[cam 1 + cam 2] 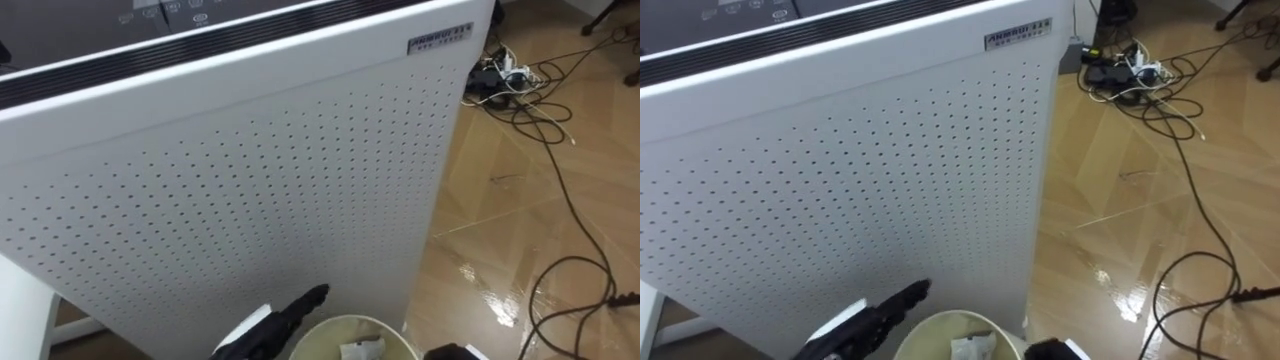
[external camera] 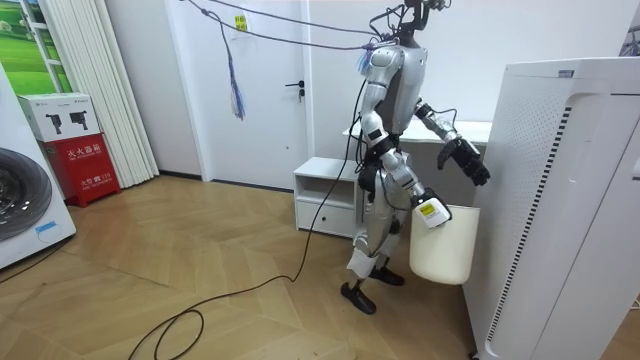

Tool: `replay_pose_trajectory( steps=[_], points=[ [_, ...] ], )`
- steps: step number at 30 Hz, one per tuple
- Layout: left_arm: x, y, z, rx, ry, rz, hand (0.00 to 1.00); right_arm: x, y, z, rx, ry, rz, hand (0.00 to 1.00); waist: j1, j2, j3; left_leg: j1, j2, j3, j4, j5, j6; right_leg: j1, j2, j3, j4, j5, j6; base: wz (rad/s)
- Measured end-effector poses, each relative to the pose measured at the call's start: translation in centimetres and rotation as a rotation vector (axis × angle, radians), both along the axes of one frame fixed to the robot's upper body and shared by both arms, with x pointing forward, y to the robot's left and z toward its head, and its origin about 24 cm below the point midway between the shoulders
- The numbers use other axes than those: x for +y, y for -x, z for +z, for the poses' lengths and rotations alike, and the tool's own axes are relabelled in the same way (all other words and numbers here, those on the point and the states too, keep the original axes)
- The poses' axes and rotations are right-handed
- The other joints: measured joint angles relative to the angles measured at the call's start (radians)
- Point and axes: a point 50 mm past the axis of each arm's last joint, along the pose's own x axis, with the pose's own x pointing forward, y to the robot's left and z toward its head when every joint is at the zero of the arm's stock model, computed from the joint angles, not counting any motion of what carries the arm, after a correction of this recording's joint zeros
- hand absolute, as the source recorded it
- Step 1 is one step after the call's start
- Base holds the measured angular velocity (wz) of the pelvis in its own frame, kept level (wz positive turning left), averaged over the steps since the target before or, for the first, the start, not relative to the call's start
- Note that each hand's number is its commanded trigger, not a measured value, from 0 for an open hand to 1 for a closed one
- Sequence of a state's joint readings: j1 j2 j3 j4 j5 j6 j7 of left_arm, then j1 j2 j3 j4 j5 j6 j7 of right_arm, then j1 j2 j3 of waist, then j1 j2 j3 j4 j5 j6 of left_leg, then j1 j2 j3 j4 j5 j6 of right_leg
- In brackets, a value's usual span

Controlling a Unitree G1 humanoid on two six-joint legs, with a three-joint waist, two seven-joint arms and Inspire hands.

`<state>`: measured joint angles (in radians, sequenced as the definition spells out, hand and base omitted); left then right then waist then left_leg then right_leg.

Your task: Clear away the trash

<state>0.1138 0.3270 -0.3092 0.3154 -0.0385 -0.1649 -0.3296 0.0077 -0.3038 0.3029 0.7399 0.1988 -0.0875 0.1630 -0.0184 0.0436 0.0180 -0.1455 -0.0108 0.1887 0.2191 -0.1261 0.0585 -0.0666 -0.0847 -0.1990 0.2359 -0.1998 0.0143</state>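
The robot stands on the wooden floor [image 2: 200, 250] right up against a tall white perforated air purifier [image 1: 250, 180], facing its side panel. Behind it is a low white cabinet [image 2: 325, 190], with a closed door [image 2: 270, 90] further back.

Its right hand [image 2: 428, 205] is down at the rim of a cream bin [image 2: 440, 245], which hangs clear of the floor beside its legs and close to the purifier. Those fingers are curled round the rim, gripping it. In the left eye view the same hand [image 1: 450, 352] peeks in as a dark shape just to the right of the bin [image 1: 350, 320].

The left hand [image 1: 275, 320] is raised in front of the purifier's panel, its dark fingers [image 1: 310, 297] stretched out straight and holding nothing. It sits just beside the bin's left edge.

The garbage [image 1: 360, 349], a crumpled scrap of white paper, lies inside the bin, in neither hand.

Off to the robot's right, dark cables [image 1: 560, 180] trail over the floor to a power strip [image 1: 500, 70]
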Motion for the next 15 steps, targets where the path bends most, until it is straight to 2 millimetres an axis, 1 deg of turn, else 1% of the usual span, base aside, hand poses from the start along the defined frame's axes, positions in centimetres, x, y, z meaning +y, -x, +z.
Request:
replay_pose_trajectory(
  steps=[1,2,4,5,6,7,8,10,11,13,14,15],
  points=[
    [0.6,0.9,-1.1,0.055,0.004,0.047,0.00,-0.6,0.8,-0.7,0.042,0.006,-0.034,1.00,0.000,-0.003,0.0010,0.010,-0.001,0.000,-0.010,0.000,0.000,0.006,0.000,-0.001,-0.001,-0.001,0.001,0.00],
    [0.8,1.3,-1.7,0.082,0.007,0.069,0.00,-0.9,1.2,-1.0,0.063,0.011,-0.048,1.00,-0.001,-0.005,0.0019,0.016,-0.001,0.001,-0.017,0.000,-0.001,0.009,0.000,-0.001,-0.003,-0.001,0.002,0.00],
    [2.0,3.3,-4.1,0.211,0.010,0.169,0.00,-2.0,3.3,-2.3,0.158,0.030,-0.099,1.00,-0.001,-0.015,-0.0031,0.028,-0.003,0.000,-0.022,-0.001,-0.002,0.025,0.001,-0.002,-0.017,-0.001,0.002,0.00],
    [2.2,3.9,-4.7,0.243,0.014,0.199,0.00,-2.2,4.0,-2.6,0.181,0.028,-0.118,1.00,0.000,-0.020,-0.0035,0.032,-0.004,0.000,-0.022,-0.002,-0.003,0.030,0.001,-0.003,-0.019,-0.001,0.002,0.00],
    [2.8,5.0,-5.7,0.300,0.018,0.260,0.00,-2.5,4.8,-3.0,0.208,0.022,-0.163,1.00,0.000,-0.027,-0.0059,0.036,-0.004,-0.001,-0.022,-0.003,-0.005,0.037,0.002,-0.004,-0.025,-0.001,0.002,0.00],
    [3.3,6.1,-6.5,0.349,0.013,0.302,0.00,-2.8,5.5,-3.3,0.223,0.018,-0.216,1.00,0.000,-0.036,-0.0101,0.037,-0.004,-0.002,-0.024,-0.003,-0.005,0.041,0.003,-0.004,-0.032,-0.001,0.002,0.00],
    [3.5,6.6,-6.9,0.372,0.009,0.323,0.00,-3.1,5.9,-3.4,0.229,0.018,-0.242,1.00,0.001,-0.040,-0.0123,0.039,-0.003,-0.002,-0.024,-0.004,-0.005,0.041,0.004,-0.004,-0.032,-0.001,0.002,0.00],
    [4.5,8.7,-8.1,0.463,-0.011,0.389,0.00,-3.6,7.2,-3.7,0.265,0.013,-0.295,1.00,0.003,-0.054,-0.0152,0.056,-0.001,-0.001,-0.023,-0.010,-0.010,0.059,0.009,0.003,-0.035,-0.001,0.001,-0.05],
    [4.8,9.2,-8.4,0.486,-0.011,0.411,0.00,-3.7,7.6,-3.9,0.275,0.010,-0.315,1.00,0.004,-0.055,-0.0156,0.061,0.000,-0.001,-0.021,-0.013,-0.011,0.066,0.011,0.002,-0.037,-0.001,0.001,-0.03],
    [5.9,11.3,-9.5,0.578,0.000,0.535,0.00,-4.3,9.0,-4.2,0.308,0.004,-0.388,1.00,0.008,-0.056,-0.0171,0.089,0.003,-0.001,-0.023,-0.022,-0.015,0.093,0.014,0.009,-0.051,-0.001,0.001,-0.09],
    [6.3,11.8,-9.8,0.599,-0.001,0.569,0.00,-4.4,9.2,-4.2,0.313,0.004,-0.402,1.00,0.010,-0.056,-0.0173,0.093,0.003,0.000,-0.023,-0.023,-0.016,0.097,0.015,0.009,-0.052,-0.001,0.001,-0.11],
    [6.9,12.8,-10.1,0.631,-0.013,0.629,0.00,-4.7,9.8,-4.4,0.326,0.001,-0.431,1.00,0.010,-0.058,-0.0160,0.104,0.003,0.000,-0.026,-0.023,-0.016,0.107,0.015,0.009,-0.054,-0.001,0.001,0.00]
  ],
)
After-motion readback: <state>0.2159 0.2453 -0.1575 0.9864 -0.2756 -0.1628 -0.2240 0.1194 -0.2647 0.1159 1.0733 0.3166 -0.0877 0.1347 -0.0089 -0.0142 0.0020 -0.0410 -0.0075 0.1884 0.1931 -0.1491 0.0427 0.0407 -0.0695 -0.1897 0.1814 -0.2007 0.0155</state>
